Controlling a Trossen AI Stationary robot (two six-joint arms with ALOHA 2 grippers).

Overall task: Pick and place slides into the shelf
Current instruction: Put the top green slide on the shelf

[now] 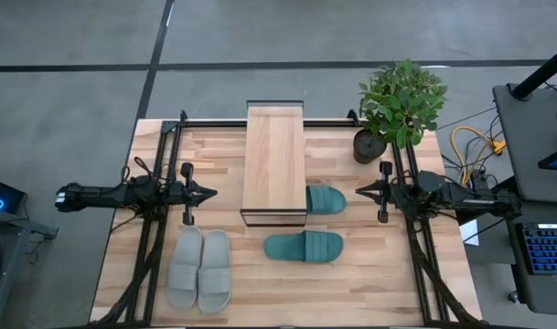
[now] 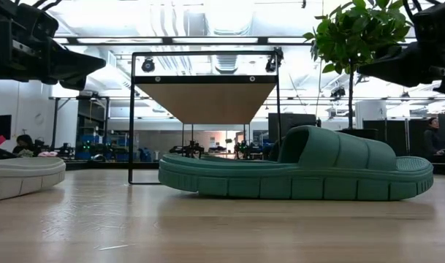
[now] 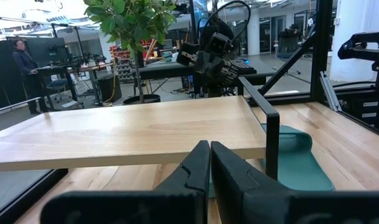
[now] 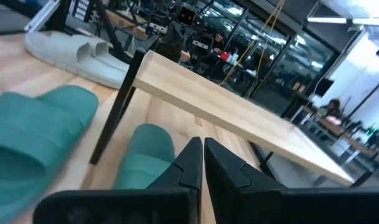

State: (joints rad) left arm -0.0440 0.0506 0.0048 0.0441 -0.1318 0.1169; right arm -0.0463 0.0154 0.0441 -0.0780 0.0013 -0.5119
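Observation:
The shelf (image 1: 274,163), a wood plank on a black wire frame, stands at the table's middle, toward the far edge. One teal slide (image 1: 304,247) lies flat on its sole near the shelf's near end. A second teal slide (image 1: 326,199) lies by the shelf's right side, partly under it. The grey pair (image 1: 199,270) lies side by side at the near left. My left gripper (image 1: 208,193) hovers shut at the table's left, pointing level at the shelf. My right gripper (image 1: 362,190) hovers shut at the right, pointing level at the shelf.
A potted plant (image 1: 399,102) stands at the table's far right corner. Black frame rails (image 1: 150,247) run along the left and right sides of the table. Bare wood (image 1: 351,292) shows along the near edge, right of the grey pair.

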